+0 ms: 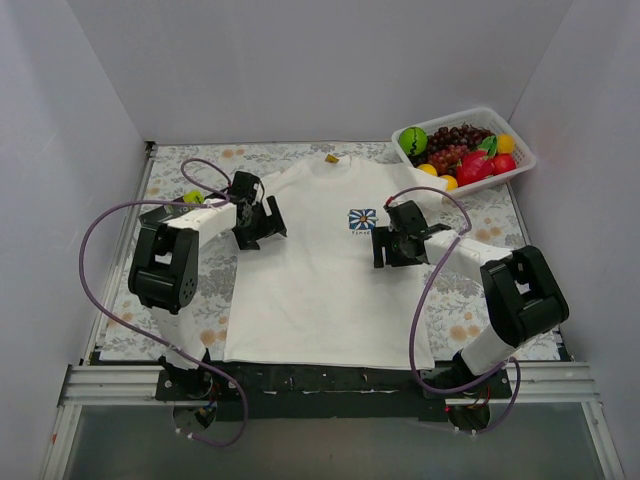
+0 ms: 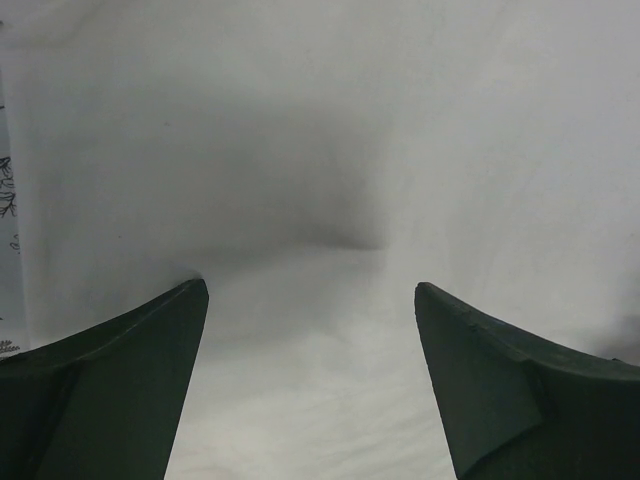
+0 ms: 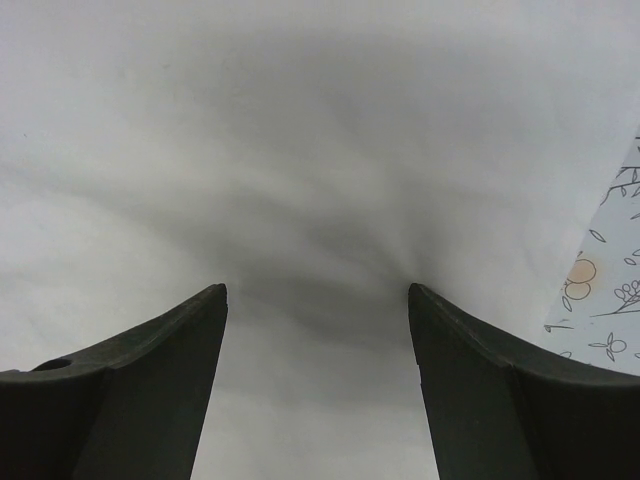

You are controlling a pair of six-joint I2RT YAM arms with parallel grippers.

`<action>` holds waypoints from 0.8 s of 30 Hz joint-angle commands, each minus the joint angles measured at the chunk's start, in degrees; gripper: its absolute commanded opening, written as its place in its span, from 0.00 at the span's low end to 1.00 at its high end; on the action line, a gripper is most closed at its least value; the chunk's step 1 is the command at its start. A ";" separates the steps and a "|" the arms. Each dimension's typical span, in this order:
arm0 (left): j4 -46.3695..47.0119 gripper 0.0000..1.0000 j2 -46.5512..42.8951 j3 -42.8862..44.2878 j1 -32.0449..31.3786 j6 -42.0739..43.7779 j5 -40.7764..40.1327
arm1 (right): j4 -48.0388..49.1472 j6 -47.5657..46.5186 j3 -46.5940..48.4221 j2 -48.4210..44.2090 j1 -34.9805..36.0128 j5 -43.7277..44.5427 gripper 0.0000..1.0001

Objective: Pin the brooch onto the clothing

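— So, what is lying on the table [image 1: 280,153]?
— The white T-shirt [image 1: 320,290] is lying flat across it, neck pointing away from the arms. A fruit basket [image 1: 500,178] is sitting at the far right corner.
— And the hands?
— The left hand [image 2: 310,288] and right hand [image 3: 317,290] are both hanging released, fingers spread, over the shirt's two sides.

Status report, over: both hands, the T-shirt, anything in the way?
Left hand open, right hand open, both over white T-shirt. Brooch not visible. Fruit basket far right, out of the way.
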 commanded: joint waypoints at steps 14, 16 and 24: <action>-3.27 0.86 -4.87 -10.60 -0.87 -0.72 -2.15 | -7.95 -1.04 -2.52 -1.26 -0.31 4.26 0.82; -3.61 0.86 -5.49 -11.22 -0.87 -0.63 -2.42 | -8.22 -1.21 -1.20 -0.83 -0.31 3.99 0.82; -4.67 0.91 -7.33 -8.42 -0.87 -0.02 -3.56 | -9.71 -1.92 5.30 -1.35 -0.31 3.12 0.82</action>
